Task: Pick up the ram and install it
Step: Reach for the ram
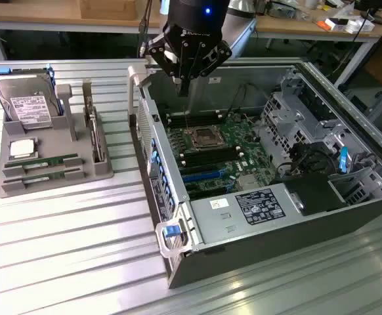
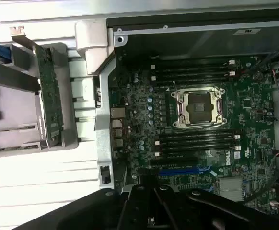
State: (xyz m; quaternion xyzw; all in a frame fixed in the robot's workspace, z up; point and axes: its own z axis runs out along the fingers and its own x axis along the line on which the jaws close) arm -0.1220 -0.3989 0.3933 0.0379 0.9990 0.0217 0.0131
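Two ram sticks (image 1: pixel 45 162), thin and green with white labels, lie flat in the front slots of the grey tray (image 1: pixel 20 187) at the exterior view's left. My gripper (image 1: pixel 183 86) hangs over the far left part of the open computer case (image 1: pixel 276 230), above the motherboard (image 1: pixel 211 154) and well away from the ram. Its fingers meet at a point, shut with nothing between them. In the wrist view the black gripper body (image 2: pixel 151 215) sits over the motherboard (image 2: pixel 139 100), whose black memory slots (image 2: pixel 197 141) flank the processor socket (image 2: pixel 197 108) and stand empty.
The tray also holds a silver hard drive (image 1: pixel 28 105), a square processor chip (image 1: pixel 21 148) and a green board standing on edge (image 1: pixel 95 134) (image 2: pixel 50 96). Inside the case are drive cages (image 1: pixel 296 115), cables and a black shroud (image 1: pixel 309 193). Ribbed metal tabletop (image 1: pixel 66 249) surrounds everything.
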